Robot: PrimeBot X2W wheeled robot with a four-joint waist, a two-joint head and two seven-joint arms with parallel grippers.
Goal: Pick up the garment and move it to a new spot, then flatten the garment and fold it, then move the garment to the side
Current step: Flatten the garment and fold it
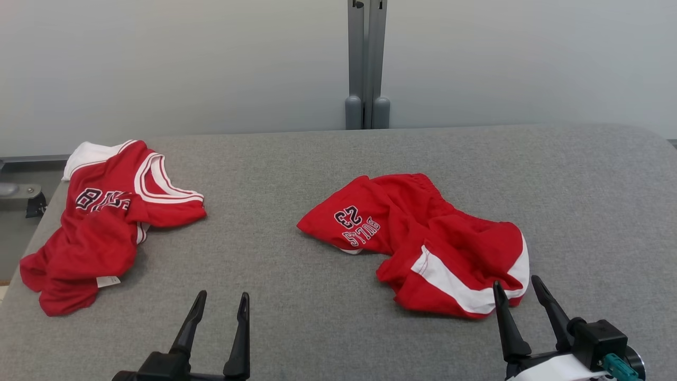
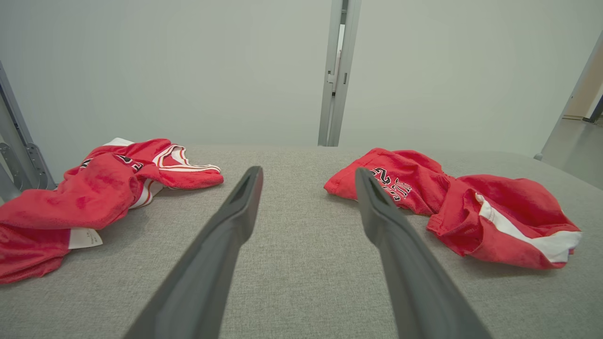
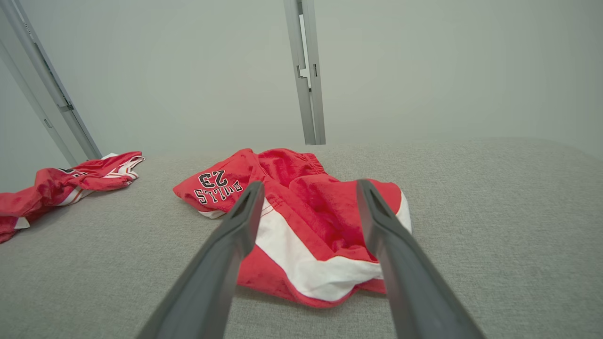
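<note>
A crumpled pair of red shorts (image 1: 423,241) with a white stripe and "BULLS 23" lettering lies right of centre on the grey table (image 1: 296,317); it also appears as the shorts (image 3: 311,221) and the shorts (image 2: 452,207). My right gripper (image 1: 517,288) is open at the lower right, its fingertips just at the near edge of the shorts, fingers (image 3: 235,226) straddling the white stripe without touching. My left gripper (image 1: 222,299) stands open at the lower left over bare table, with nothing between its fingers (image 2: 245,197).
A second red garment, a jersey (image 1: 106,222) with white trim, lies bunched at the table's left edge, also seen as the jersey (image 2: 94,188). A grey post (image 1: 366,63) rises behind the table against a pale wall. Bare table stretches between the two garments.
</note>
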